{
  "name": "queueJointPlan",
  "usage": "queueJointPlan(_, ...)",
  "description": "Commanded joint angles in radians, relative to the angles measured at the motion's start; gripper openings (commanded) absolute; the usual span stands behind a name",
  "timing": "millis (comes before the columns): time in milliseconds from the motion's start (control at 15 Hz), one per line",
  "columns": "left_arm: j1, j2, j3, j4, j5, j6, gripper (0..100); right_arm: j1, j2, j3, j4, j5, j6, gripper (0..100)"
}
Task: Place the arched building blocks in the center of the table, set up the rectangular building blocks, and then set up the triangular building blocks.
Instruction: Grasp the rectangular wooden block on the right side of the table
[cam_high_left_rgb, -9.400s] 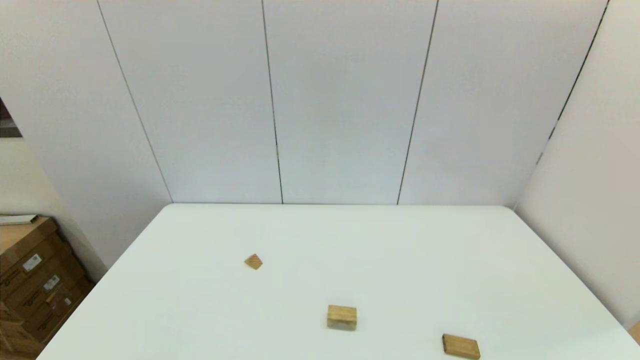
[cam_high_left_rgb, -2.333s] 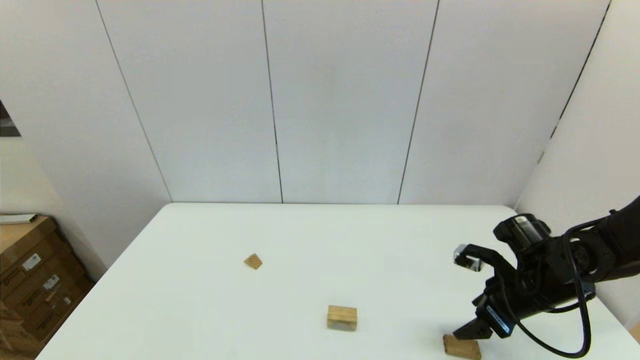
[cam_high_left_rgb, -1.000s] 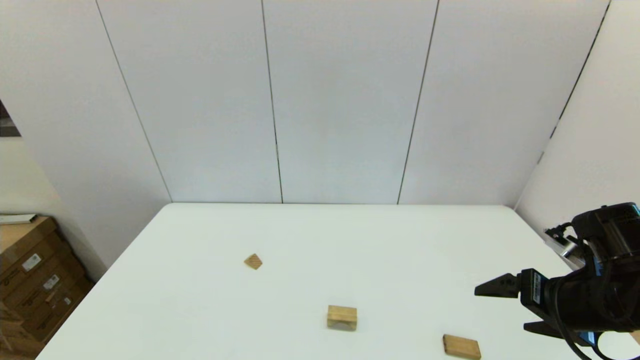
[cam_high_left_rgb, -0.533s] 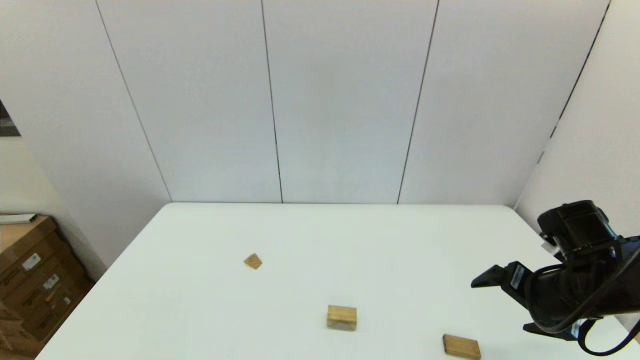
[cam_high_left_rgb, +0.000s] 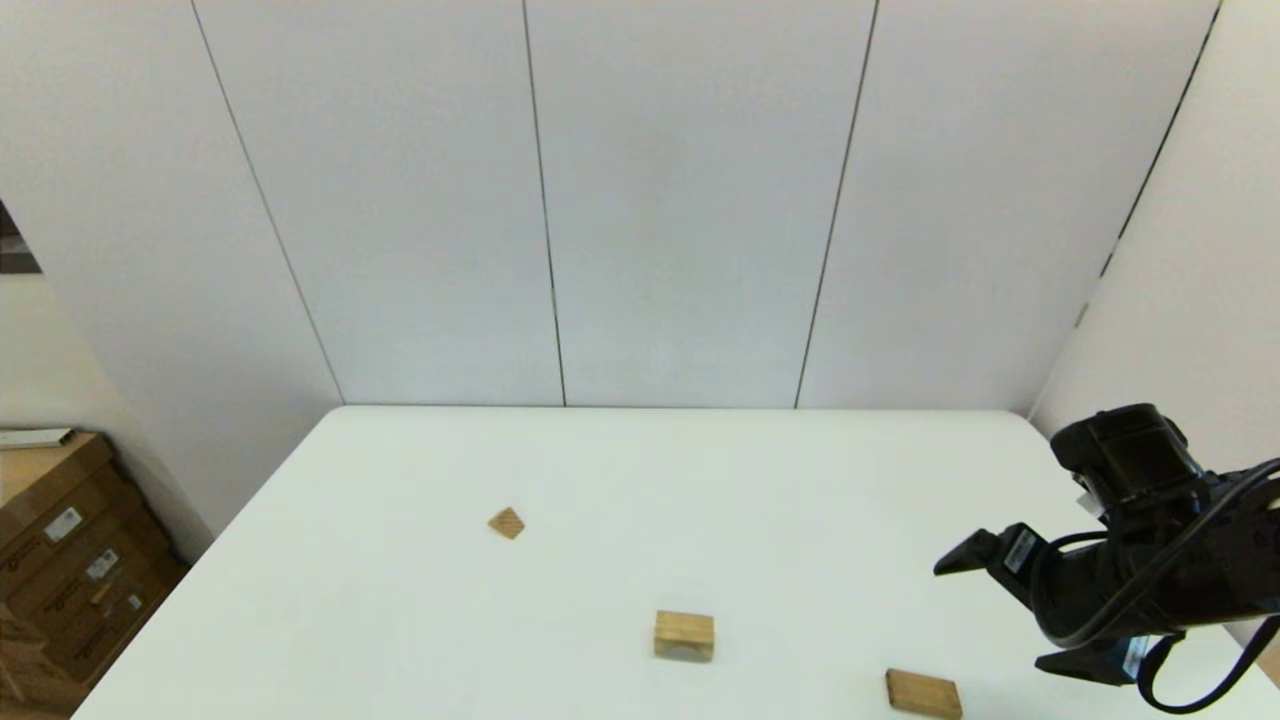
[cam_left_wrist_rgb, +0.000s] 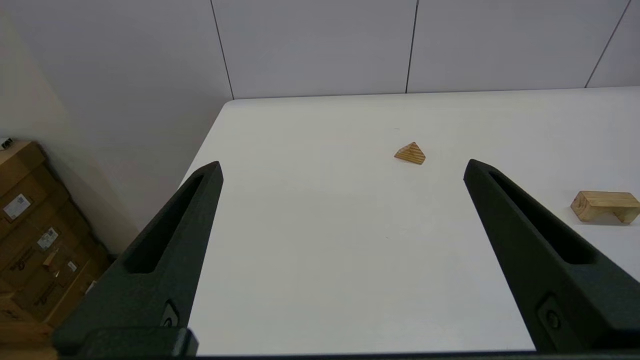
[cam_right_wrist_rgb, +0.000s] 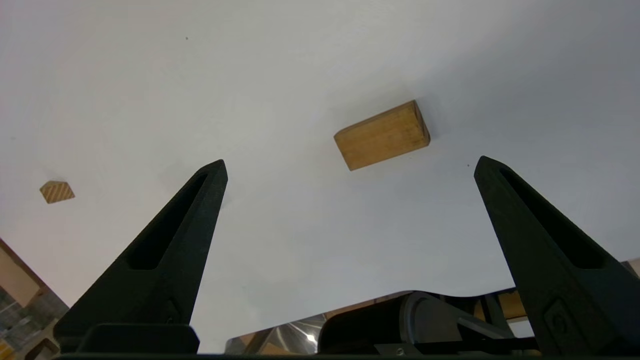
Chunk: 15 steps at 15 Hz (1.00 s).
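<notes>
right hand (cam_high_left_rgb: 990, 615): fingers spread wide, raised at right | left hand (cam_left_wrist_rgb: 342, 167): fingers spread, parked

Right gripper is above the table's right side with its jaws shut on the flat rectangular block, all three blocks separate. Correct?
Not quite. The right gripper is open and empty; the rectangular block lies flat on the table, as head and right wrist views show. The rest holds.

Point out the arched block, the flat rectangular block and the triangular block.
arched block (cam_high_left_rgb: 684, 634), head view, top face.
rectangular block (cam_right_wrist_rgb: 382, 135), right wrist view, broad face.
triangular block (cam_left_wrist_rgb: 410, 152), left wrist view, striped sloping face.
</notes>
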Motion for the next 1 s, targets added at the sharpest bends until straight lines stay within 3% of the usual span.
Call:
queueJointPlan(67, 0.000, 0.001, 0.003, 0.000, 0.000, 0.000, 100, 0.027, 0.035, -0.028, 0.000, 0.000, 0.040, 100)
queueJointPlan(533, 0.000, 0.001, 0.003, 0.000, 0.000, 0.000, 100, 0.088, 0.038, -0.031, 0.011, -0.008, 0.072, 100)
queueJointPlan(733, 0.000, 0.001, 0.003, 0.000, 0.000, 0.000, 100, 0.144, 0.142, -0.042, 0.016, -0.115, 0.137, 100)
queueJointPlan(1000, 0.000, 0.001, 0.003, 0.000, 0.001, 0.000, 100, 0.157, 0.168, -0.039, 0.132, -0.137, 0.166, 100)
